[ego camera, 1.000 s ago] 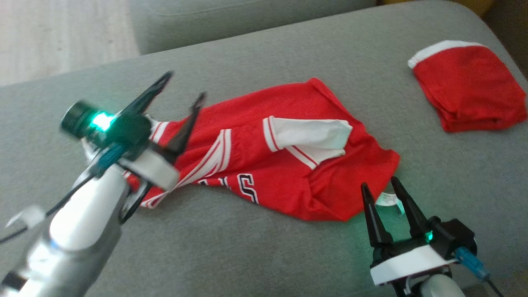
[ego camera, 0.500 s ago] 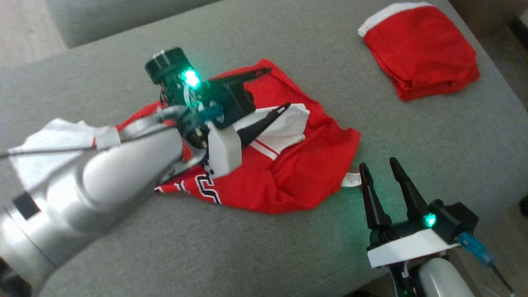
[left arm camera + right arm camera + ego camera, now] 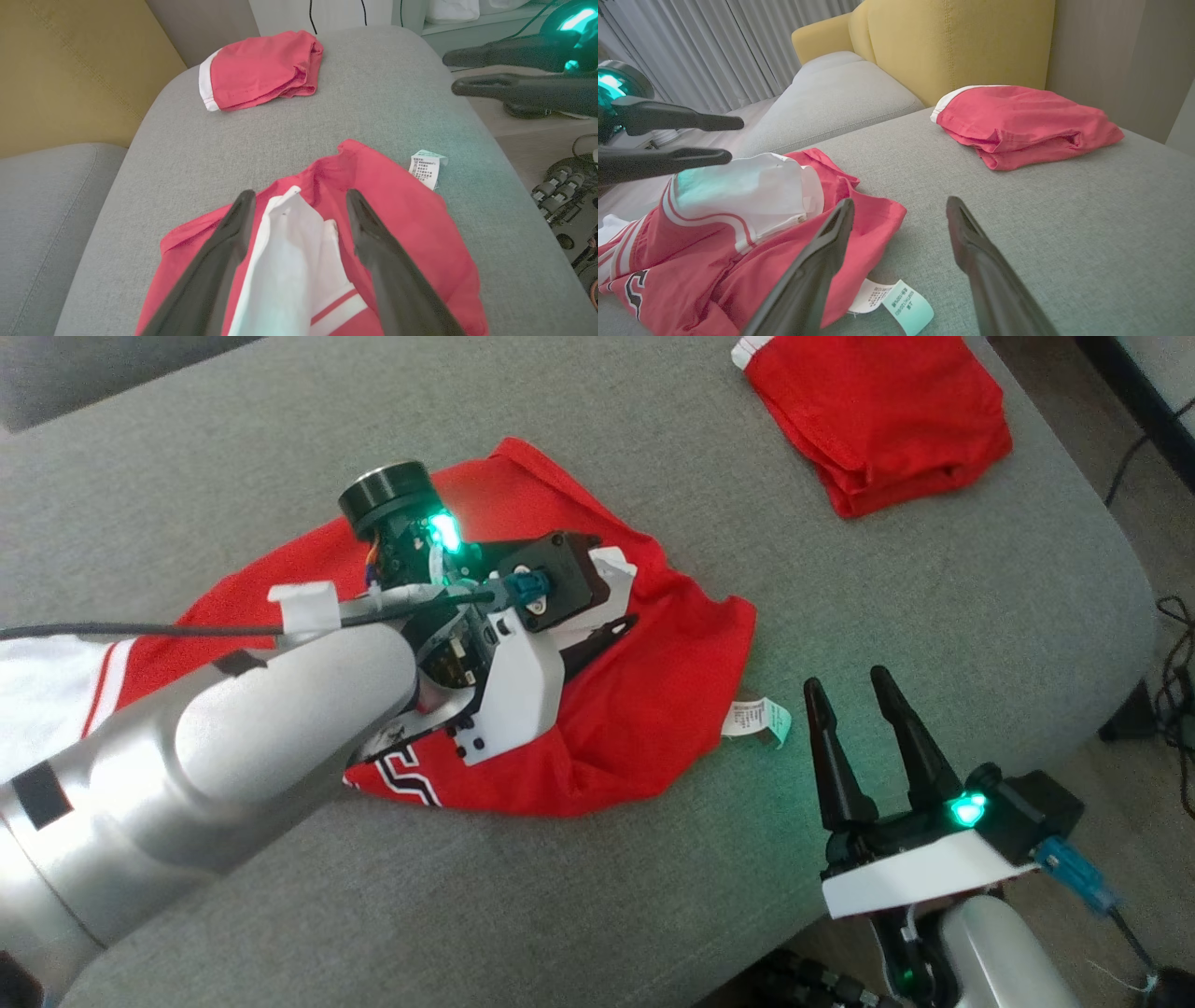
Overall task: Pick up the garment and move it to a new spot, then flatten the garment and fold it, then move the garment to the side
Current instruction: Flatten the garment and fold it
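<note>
Right now the garment (image 3: 644, 709), a red jersey with white, red-striped sleeves, lies crumpled on the grey sofa cushion (image 3: 934, 597). In the head view its long axis runs roughly left to right across the cushion: 1 white sleeve reaches toward the picture's left edge, and the red body ends on the right near my right gripper (image 3: 845, 679). Black-and-white lettering shows along the near edge. A second white sleeve (image 3: 289, 261) is folded over on top of the red cloth, pointing toward the right end. A care label (image 3: 754, 719) sticks out from that right end and lies flat on the cushion.

My left gripper (image 3: 299, 196) hangs over the jersey with its 2 fingers spread wide, 1 on each side of the folded sleeve; I cannot tell whether the tips touch the cloth. My right gripper is also spread wide and holds nothing, its tips just beside the label.

Well apart, near the cushion's far right corner, sits a folded red garment (image 3: 887, 420) with a white band.
</note>
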You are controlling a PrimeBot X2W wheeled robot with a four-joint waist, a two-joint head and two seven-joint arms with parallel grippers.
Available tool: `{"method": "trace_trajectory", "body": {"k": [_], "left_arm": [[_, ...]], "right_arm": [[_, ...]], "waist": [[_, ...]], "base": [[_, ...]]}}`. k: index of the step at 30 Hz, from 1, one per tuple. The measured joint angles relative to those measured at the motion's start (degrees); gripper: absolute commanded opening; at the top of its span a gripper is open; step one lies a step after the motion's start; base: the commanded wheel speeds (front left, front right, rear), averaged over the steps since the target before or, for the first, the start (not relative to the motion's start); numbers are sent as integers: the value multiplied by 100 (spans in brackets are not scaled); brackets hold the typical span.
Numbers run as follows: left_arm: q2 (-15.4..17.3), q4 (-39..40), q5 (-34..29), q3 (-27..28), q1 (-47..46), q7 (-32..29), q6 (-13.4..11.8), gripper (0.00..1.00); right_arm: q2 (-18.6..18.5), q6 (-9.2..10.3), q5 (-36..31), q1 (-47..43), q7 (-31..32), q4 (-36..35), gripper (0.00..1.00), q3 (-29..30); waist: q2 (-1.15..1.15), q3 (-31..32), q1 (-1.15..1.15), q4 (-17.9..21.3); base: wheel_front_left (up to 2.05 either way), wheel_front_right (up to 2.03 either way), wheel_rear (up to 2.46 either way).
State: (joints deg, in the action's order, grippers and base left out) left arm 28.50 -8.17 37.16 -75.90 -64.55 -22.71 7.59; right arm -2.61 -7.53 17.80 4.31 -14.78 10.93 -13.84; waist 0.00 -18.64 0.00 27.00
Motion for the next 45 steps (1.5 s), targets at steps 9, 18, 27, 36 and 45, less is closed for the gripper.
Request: {"method": "trace_trajectory", "body": {"k": [9,18,27,36,45], "left_arm": [[46,16,-283,0,21,-49,0,100],[31,-41,-735,1,-80,-49,0,100],[5,-179,-901,2,-101,-47,0,100],[-47,11,-933,1,-215,-141,0,0],[-167,-44,-610,-7,-923,1102,0,0]], "right_arm": [[0,0,107,108,0,-32,100,-65],[0,0,246,254,0,-45,100,-156],[1,0,296,260,0,-57,100,-223],[1,0,337,260,0,-41,100,-221],[1,0,4,232,0,154,100,11]], "waist": [[0,-292,0,122],[0,-559,0,239],[0,-692,0,344],[0,-713,0,311],[0,-403,0,-199]], "base": [[0,0,0],[0,0,0],[0,0,0],[0,0,0],[0,0,0]]}}
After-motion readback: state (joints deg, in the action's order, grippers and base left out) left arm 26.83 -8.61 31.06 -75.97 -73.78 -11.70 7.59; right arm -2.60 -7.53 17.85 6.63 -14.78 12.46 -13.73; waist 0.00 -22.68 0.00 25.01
